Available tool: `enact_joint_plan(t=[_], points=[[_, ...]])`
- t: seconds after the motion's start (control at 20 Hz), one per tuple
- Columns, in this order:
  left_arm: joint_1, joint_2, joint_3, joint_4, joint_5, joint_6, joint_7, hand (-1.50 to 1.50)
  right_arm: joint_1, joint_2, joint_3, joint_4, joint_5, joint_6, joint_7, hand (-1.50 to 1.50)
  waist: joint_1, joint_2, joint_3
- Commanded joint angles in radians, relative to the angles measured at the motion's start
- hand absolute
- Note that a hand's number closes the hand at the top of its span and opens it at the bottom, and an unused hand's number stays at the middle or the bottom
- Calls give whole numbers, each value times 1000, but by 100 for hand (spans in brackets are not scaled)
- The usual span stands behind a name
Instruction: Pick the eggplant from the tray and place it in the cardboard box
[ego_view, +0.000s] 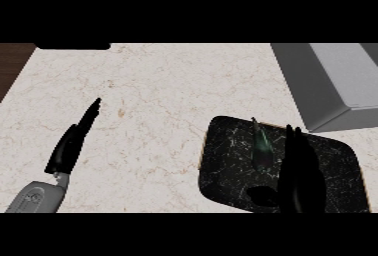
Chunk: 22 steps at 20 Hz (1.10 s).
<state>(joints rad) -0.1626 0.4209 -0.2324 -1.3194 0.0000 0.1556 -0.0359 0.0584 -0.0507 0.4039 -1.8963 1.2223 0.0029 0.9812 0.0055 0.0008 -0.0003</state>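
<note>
Fingers (298, 150) of right hand (295, 175) straight, together, holding nothing, over tray (221, 170), just beside eggplant (260, 145). Eggplant lies mid-tray, well short of cardboard box (332, 85) beyond tray. Best approach: lower, curl round eggplant's middle. Left hand (70, 145) rests open, well left of tray.

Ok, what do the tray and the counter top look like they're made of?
The tray looks like dark polished stone or a speckled enamel: black with fine pale flecks and rounded corners; which of the two is unclear. The counter top looks like light marble or a laminate copy of it, cream with thin brownish veins and a matte look.
</note>
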Motion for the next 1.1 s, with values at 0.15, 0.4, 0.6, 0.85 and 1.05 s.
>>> enact_joint_plan(t=[0.15,0.4,0.6,0.85,1.05], points=[[-16,-62,55,54,-72,-25,-12,0,-145,49,-82,134,-24,54,4,-150,-5,0,0],[68,-86,82,-19,-106,-51,-42,0,-111,49,-71,168,13,-2,-1,-150,-4,-1,0],[81,-88,103,42,-122,-72,-104,0,-176,26,-183,308,-71,-67,-124,-150,-3,1,0],[-20,-132,131,8,-159,-94,23,0,-142,50,-72,283,-66,-74,-82,-150,-6,-1,0],[5,-117,171,-13,-159,-144,26,0,-176,50,-74,300,-83,-81,-39,-150,-5,-1,0]])
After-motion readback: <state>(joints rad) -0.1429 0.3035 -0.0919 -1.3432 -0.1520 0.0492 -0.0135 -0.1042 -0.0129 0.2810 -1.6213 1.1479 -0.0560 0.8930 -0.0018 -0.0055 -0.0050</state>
